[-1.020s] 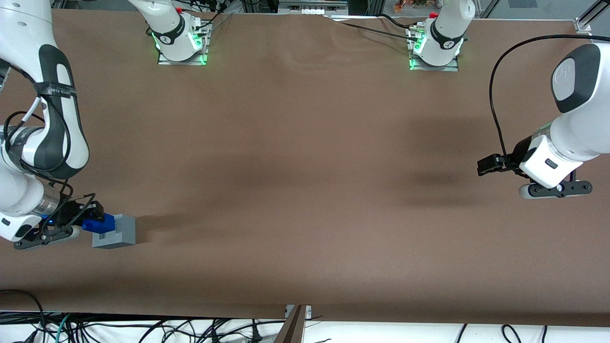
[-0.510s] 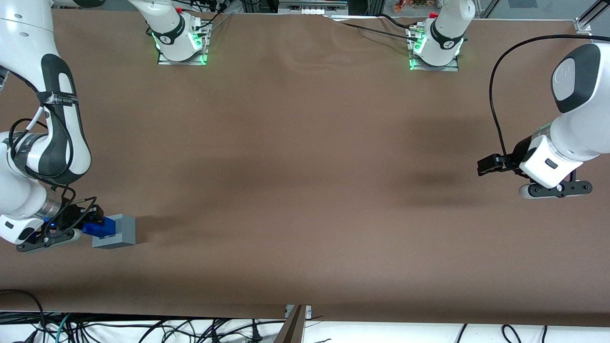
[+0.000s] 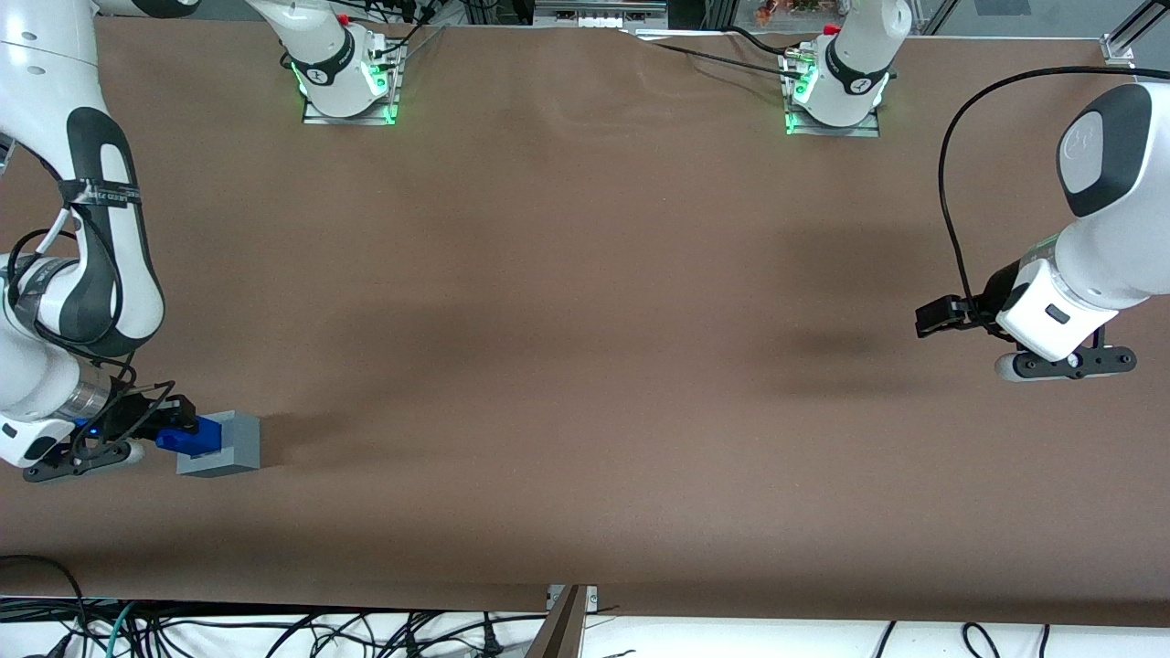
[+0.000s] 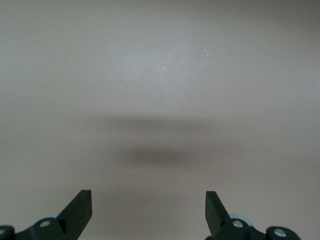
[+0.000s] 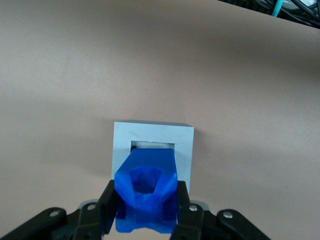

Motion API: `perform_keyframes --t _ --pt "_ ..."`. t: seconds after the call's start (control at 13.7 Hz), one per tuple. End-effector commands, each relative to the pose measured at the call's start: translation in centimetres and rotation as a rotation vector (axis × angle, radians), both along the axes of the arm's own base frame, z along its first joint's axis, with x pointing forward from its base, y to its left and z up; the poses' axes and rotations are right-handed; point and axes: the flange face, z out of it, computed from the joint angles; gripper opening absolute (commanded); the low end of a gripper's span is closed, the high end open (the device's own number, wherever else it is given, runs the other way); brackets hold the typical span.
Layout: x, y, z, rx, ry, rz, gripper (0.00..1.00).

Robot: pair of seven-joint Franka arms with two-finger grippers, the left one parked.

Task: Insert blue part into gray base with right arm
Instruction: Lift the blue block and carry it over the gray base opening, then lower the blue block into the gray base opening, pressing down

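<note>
The gray base (image 3: 233, 446) sits on the brown table at the working arm's end, with its square recess facing my right gripper (image 3: 179, 429). The gripper is shut on the blue part (image 3: 194, 437) and holds it upright, pointing down at the recessed face. In the right wrist view the black fingers (image 5: 109, 200) clamp both sides of the blue part (image 5: 146, 192). Its leading end covers most of the recess of the gray base (image 5: 152, 134). I cannot tell how deep the blue part sits in the recess.
The brown table (image 3: 585, 366) stretches toward the parked arm's end. Two arm bases with green lights (image 3: 347, 82) (image 3: 834, 91) stand at the table's edge farthest from the front camera. Cables (image 3: 274, 631) lie below the near edge.
The right arm's wrist has drawn slightly toward its end of the table. The blue part has shifted a little nearer the front camera at the base's face. The gray base has not moved.
</note>
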Motion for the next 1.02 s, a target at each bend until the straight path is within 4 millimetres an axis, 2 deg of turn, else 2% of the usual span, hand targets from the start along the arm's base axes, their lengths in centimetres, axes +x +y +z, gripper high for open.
perform_keyframes --t 0.0,0.22,0.95 --pt "0.2 -0.9 -2.0 0.018 0.010 -0.005 0.31" --pt "0.2 -1.0 -2.9 0.040 0.012 -0.014 0.31" --pt "-0.2 -0.5 -3.6 0.064 0.037 -0.029 0.31"
